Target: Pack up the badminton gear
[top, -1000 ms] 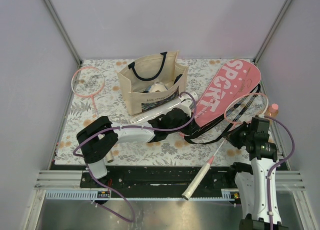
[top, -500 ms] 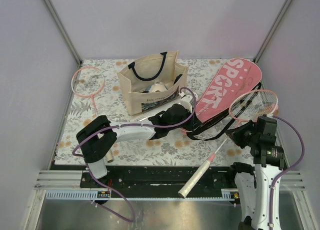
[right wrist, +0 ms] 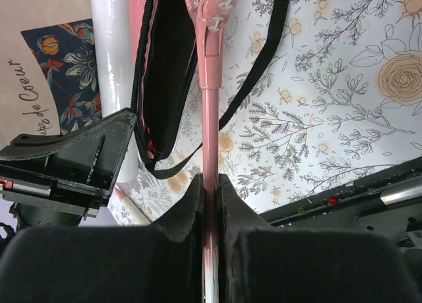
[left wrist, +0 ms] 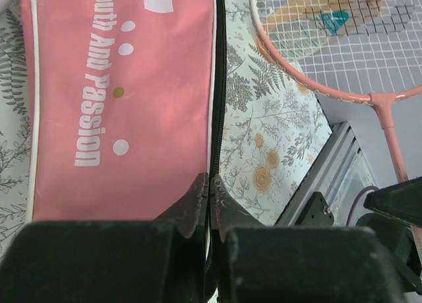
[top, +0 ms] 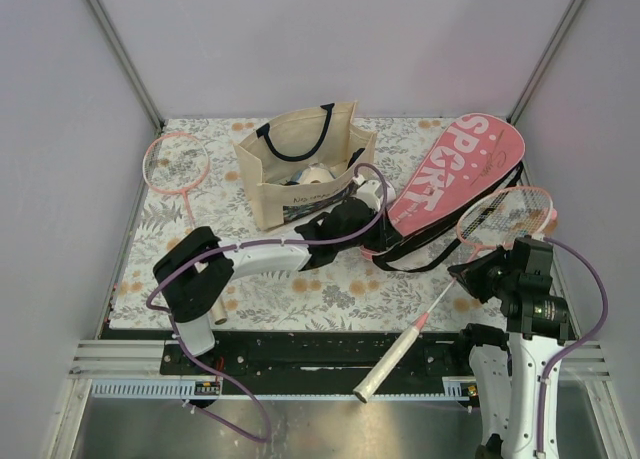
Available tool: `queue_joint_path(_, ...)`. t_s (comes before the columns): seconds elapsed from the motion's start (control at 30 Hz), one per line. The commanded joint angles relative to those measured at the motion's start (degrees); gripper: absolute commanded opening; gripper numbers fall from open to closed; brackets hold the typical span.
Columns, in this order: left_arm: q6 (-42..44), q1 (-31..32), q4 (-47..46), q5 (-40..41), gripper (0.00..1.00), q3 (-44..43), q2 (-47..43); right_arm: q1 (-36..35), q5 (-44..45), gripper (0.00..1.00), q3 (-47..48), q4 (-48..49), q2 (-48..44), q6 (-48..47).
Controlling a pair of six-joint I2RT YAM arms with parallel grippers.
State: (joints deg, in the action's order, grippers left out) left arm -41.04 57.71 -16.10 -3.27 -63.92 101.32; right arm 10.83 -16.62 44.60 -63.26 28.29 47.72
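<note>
— Where's the racket right now?

— In the right gripper (right wrist: 210, 184); its jaws are pinched tight on the thin pink shaft, a little below the head; the racket (top: 505, 217) looks lifted, head to the far right, white handle pointing back to the near left and out past the edge of the table (top: 300, 299).

— And the cover?

— The cover (top: 455, 169) lies on a diagonal of its own, narrow end near and held up off the table, wide end far right; so the two long lines run almost side by side, the racket just right of the cover, its head overlapping the cover's right edge near the strap (right wrist: 262, 68).

— Left arm doing anything?

— The left gripper (left wrist: 210, 184) is clamped on the zip edge at the cover's near end; I'd say it's there to hold the mouth; there's a dark gap along that zip, just left of the shaft.

— So what does the next move turn on?

— That gap lying left of the racket head; my guess is the head swings left and slides in along the cover's length; the right arm carries, the left anchors.

— The rest of the gear?

— The second racket (top: 176, 163) is far left, well apart; the bag (top: 290, 189) stands between.
</note>
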Motion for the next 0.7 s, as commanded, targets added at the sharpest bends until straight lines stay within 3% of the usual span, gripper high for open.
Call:
queue_joint_path(0.0,-1.5,-1.3,-3.5,-1.1,0.0,-2.6,-0.9,0.2,0.2,0.0,1.9,-3.9,-0.2,5.9)
queue_joint_path(0.27,-3.2,-3.7,-3.9,-3.7,0.0,-3.8,0.2,0.2,4.1,0.0,4.3,-6.5,0.7,6.0)
queue_joint_path(0.5,-4.1,-3.8,-4.6,-6.4,0.0,-4.5,-0.3,0.2,-2.6,0.0,-3.7,7.8,-3.2,9.4)
queue_joint_path(0.67,-5.3,-3.7,-5.3,-8.3,0.0,-3.9,-0.2,0.2,-6.2,0.0,-7.2,12.5,-1.4,13.0)
